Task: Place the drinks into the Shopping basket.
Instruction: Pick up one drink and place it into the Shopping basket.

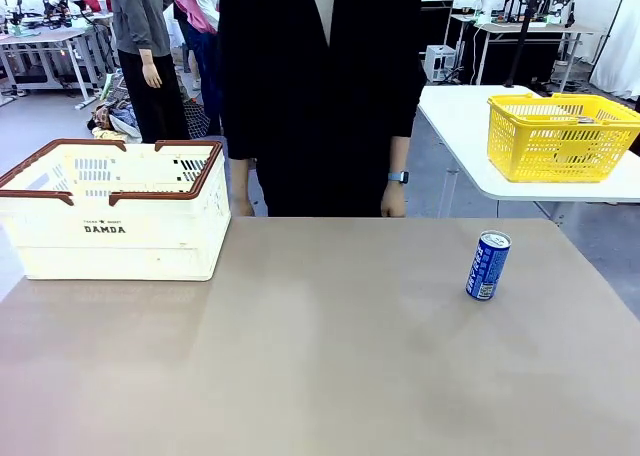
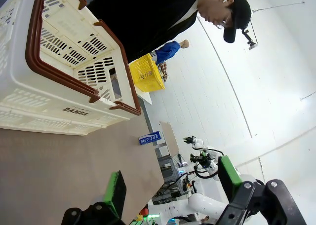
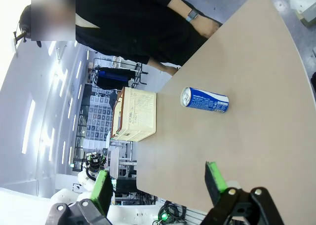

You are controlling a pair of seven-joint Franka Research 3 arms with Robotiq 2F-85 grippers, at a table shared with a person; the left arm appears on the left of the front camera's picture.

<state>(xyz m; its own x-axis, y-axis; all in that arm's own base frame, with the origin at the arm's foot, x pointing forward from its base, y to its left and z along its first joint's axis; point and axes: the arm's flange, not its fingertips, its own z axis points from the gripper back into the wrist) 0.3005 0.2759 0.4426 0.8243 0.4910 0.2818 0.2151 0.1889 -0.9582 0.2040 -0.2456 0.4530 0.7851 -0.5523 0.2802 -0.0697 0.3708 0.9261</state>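
Blue can (image 1: 488, 265): 1, upright on table (image 1: 330, 356), ahead of right gripper (image 3: 158, 183), well apart. Right gripper: fingers spread, holding nothing.
Basket (image 1: 115, 208): 1, cream with brown rim, near and ahead of left gripper (image 2: 173, 183), not touching. Left gripper: fingers spread, holding nothing.
Yellow basket (image 1: 560, 136): 1, on side table far beyond can.
Person (image 1: 320, 86): 1, at table's far edge, arms down.

From my station I see the left gripper (image 2: 173, 181) as black jointed links with pale round bolt heads at the knuckles and bright green pads (image 2: 116, 189). The right gripper (image 3: 158, 181) is built the same. The person (image 1: 320, 96) opposite wears a black long-sleeved top, a black cap (image 2: 238, 10) and a blue-strapped wristwatch (image 1: 398, 177).
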